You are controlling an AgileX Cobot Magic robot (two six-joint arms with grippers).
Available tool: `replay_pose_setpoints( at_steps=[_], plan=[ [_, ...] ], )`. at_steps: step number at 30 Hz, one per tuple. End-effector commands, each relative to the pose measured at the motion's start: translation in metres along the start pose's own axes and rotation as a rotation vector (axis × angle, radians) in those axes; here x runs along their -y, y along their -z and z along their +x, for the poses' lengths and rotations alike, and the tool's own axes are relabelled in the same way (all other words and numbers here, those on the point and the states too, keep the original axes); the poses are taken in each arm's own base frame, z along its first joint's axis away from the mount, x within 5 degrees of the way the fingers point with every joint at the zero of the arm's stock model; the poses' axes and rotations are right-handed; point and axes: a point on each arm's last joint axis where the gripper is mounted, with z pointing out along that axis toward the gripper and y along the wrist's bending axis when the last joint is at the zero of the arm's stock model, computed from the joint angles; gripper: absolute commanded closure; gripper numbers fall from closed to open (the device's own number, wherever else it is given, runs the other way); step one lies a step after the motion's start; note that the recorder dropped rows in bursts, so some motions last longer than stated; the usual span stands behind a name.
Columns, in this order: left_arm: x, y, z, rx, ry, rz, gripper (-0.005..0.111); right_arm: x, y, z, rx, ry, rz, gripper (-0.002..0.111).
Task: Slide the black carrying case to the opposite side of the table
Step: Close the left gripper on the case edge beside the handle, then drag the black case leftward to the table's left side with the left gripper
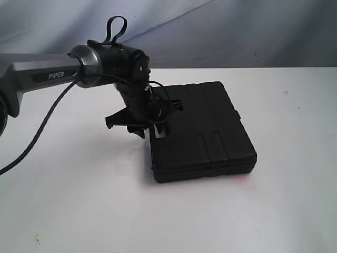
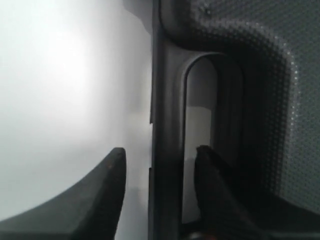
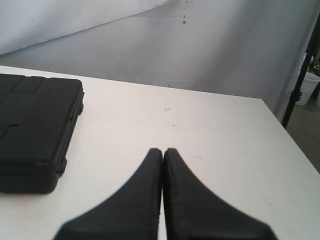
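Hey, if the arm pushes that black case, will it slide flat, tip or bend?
The case lies flat and wide, so it probably won't tip. Its moulded shell looks rigid, so little bending is likely. It should slide on the smooth table, though a pull on the handle that the left tool straddles may swing it round.

My right hand [image 3: 163,150] fills the bottom centre of the frame, its two dark fingers pressed flat together. The white surface [image 3: 225,145] stretches beyond them. A closed black case [image 3: 35,130] lies flat at the left edge, well apart from my fingertips. Grey backdrop [image 3: 210,45] spans the top.
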Motion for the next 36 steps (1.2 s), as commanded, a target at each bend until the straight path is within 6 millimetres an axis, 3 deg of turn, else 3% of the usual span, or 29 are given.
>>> replay_pose_setpoints(
  at_steps=[1, 4, 13, 26, 36],
  plan=[
    [0.001, 0.003, -0.002, 0.016, 0.023, 0.01, 0.081, 0.0, 0.0, 0.001, -0.001, -0.001, 0.008, 0.108],
    [0.0, 0.003, -0.003, 0.02, 0.013, -0.004, 0.094, 0.0, 0.0, 0.001, -0.001, -0.001, 0.008, 0.108],
    [-0.017, 0.005, -0.008, 0.056, -0.26, -0.195, 0.104, 0.0, 0.0, 0.001, -0.001, -0.001, 0.008, 0.108],
    [-0.02, 0.006, -0.009, 0.045, -0.334, -0.239, 0.105, 0.0, 0.0, 0.001, -0.001, -0.001, 0.008, 0.108],
    [-0.052, 0.019, -0.029, 0.008, -0.319, -0.212, 0.105, 0.0, 0.0, 0.001, -0.001, -0.001, 0.008, 0.108]
  ],
)
